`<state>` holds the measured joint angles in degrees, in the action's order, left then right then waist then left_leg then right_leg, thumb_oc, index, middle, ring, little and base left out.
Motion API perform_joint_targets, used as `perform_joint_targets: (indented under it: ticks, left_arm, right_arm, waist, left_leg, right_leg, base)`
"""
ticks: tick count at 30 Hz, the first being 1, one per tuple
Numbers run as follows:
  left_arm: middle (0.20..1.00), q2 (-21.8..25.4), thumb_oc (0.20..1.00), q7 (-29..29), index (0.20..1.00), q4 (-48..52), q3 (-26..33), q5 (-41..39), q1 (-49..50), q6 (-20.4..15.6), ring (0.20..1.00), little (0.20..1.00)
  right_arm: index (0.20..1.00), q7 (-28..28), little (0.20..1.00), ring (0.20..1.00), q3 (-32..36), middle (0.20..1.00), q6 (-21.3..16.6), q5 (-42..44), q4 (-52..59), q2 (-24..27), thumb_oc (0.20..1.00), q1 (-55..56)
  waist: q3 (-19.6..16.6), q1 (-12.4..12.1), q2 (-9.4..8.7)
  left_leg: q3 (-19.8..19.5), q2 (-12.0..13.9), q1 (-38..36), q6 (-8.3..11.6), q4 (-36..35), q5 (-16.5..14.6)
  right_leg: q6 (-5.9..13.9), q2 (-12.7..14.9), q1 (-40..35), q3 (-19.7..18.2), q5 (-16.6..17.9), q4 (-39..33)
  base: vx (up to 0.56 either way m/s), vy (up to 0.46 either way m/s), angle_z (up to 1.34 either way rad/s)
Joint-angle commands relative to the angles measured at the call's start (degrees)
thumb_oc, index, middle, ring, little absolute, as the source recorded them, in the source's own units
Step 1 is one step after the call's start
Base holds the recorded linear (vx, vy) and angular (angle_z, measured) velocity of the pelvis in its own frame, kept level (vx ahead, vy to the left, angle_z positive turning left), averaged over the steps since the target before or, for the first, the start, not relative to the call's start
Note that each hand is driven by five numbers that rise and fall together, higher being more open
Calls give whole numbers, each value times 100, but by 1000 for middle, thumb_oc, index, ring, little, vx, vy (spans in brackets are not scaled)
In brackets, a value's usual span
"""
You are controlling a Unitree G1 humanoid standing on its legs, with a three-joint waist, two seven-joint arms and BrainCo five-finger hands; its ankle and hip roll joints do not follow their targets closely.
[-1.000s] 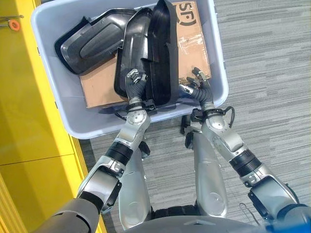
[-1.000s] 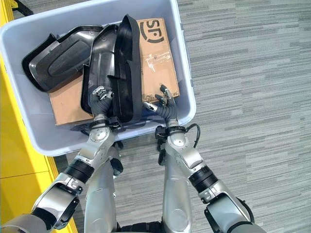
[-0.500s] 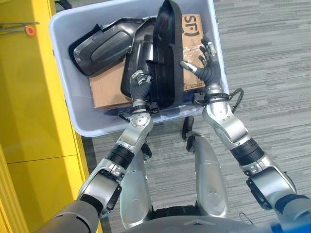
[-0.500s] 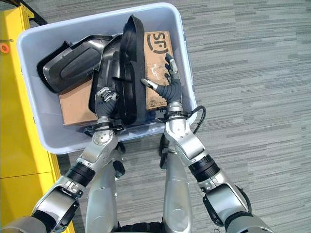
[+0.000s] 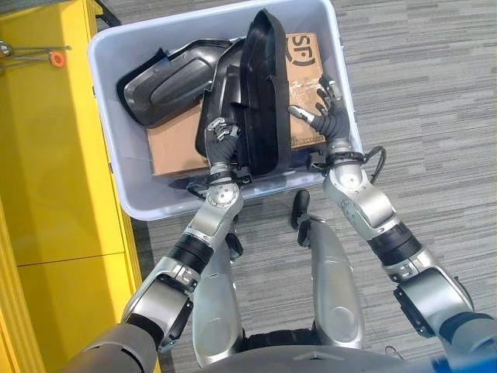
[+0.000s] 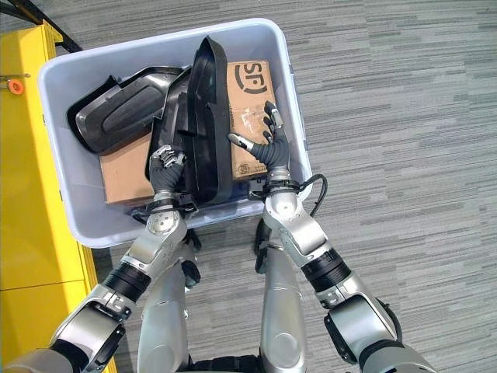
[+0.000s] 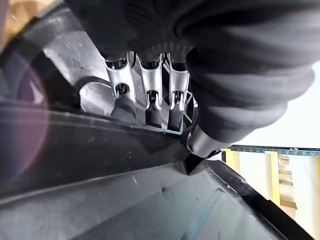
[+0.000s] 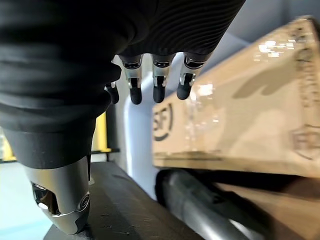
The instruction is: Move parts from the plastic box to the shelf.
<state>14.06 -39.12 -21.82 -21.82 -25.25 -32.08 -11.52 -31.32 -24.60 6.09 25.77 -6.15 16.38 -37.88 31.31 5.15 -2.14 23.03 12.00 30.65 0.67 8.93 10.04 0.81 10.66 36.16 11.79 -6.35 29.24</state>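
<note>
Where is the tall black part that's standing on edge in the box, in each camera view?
Left eye view: upright black part in the box's middle, between both hands.
Right eye view: same upright black part, left of the cardboard box.
Left wrist view: dark surface under the left hand, whose fingers curl on it.
Right wrist view: dark edge below the open right hand.
Shared landmark: the cardboard box.

The upright black part (image 5: 262, 93) hides much of the cardboard box (image 5: 307, 85) in the plastic box (image 5: 109, 124); the left hand (image 5: 220, 144) is against its left edge, fingers (image 7: 123, 102) in plain view; the yellow shelf (image 5: 46, 194) runs off the picture's edge.
</note>
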Motion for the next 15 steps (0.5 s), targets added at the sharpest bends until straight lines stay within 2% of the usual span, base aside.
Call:
perform_joint_targets:
  ticks: [1,4,5,7,15]
  left_arm:
    - [200,-61,200,-39,200,422,-12,409,-421,-458,200,200]
    - [200,-20,200,-134,200,411,3,584,-460,-446,200,200]
    - [200,40,200,-317,200,411,-1,833,-488,-368,200,200]
    - [200,114,200,-465,200,417,3,966,-490,-263,200,200]
    - [200,429,200,-1002,200,396,73,1711,-578,-55,200,200]
  right_arm:
    - [1000,67,1000,1000,-22,1000,52,237,-199,-100,1000,10]
    - [1000,171,1000,1000,-75,1000,-23,337,-364,-107,1000,-11]
    - [1000,295,1000,1000,-94,1000,-99,668,-443,-105,1000,-5]
    - [1000,338,1000,1000,-105,1000,-199,778,-485,-101,1000,-7]
    - [1000,605,1000,1000,-206,1000,-289,1156,-558,-148,1000,-36]
  waist:
    - [-152,-126,-28]
    - [-152,-138,-19]
    - [-152,-155,-17]
    - [-152,-177,-14]
    - [-152,-238,-17]
  left_leg:
    - [42,225,-273,523,807,-1194]
    - [39,224,-274,532,785,-1171]
    - [31,223,-274,536,768,-1152]
    - [15,217,-278,544,760,-1140]
    - [-23,235,-271,572,754,-1116]
  right_leg:
    - [465,8,-240,73,290,-813]
    - [459,2,-249,77,290,-829]
    - [455,7,-250,85,297,-830]
    - [452,9,-257,98,300,-826]
    - [449,29,-261,132,286,-803]
  base:
    - [0,0,0]
    - [0,0,0]
    - [0,0,0]
    - [-4,-19,0]
    - [0,-17,0]
